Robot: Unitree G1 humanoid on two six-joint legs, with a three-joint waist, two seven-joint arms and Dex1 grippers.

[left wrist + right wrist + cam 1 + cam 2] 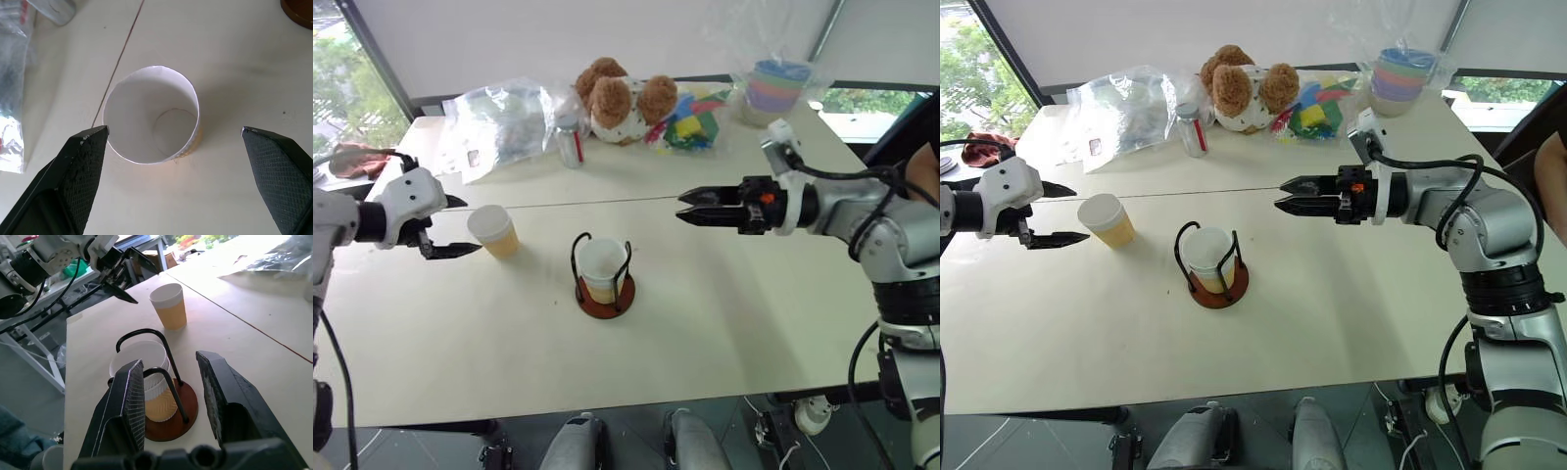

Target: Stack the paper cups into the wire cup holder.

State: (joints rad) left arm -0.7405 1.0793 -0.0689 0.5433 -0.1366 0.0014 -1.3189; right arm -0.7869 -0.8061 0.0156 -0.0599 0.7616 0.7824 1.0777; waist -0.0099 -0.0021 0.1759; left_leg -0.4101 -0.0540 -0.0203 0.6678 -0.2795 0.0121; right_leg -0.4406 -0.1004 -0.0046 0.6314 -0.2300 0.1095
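Left hand: the left hand (456,227) hangs over the left part of the desk (724,323) with its two black fingers spread wide apart and nothing between them, tips aimed toward the loose cup
Loose paper cup: one paper cup (494,231) stands upright on the desk just beside the left hand's fingertips, open mouth up, tan side below a white rim band; in the left wrist view it sits between the two spread fingers (80,169) and close to one of them, whether touching cannot be told
Wire cup holder: the wire cup holder (604,284) stands near the middle of the desk, to the right of the loose cup and apart from it, its dark red disc base flat on the surface and black wire loops upright
Cup in holder: a paper cup in the holder (602,268) sits upright inside the wire loops, white inside showing; how many cups are nested there cannot be told
Right hand: the right hand (683,208) is held level above the desk, right of the holder and clear of it, pointing left; its fingers stand a little apart and grip nothing
Back of the desk: a crumpled clear plastic bag (504,122), a small can (570,142), a brown teddy bear (622,98), some bright coloured toy pieces (693,119) and a stack of pastel bowls in clear plastic (778,86) line the far edge
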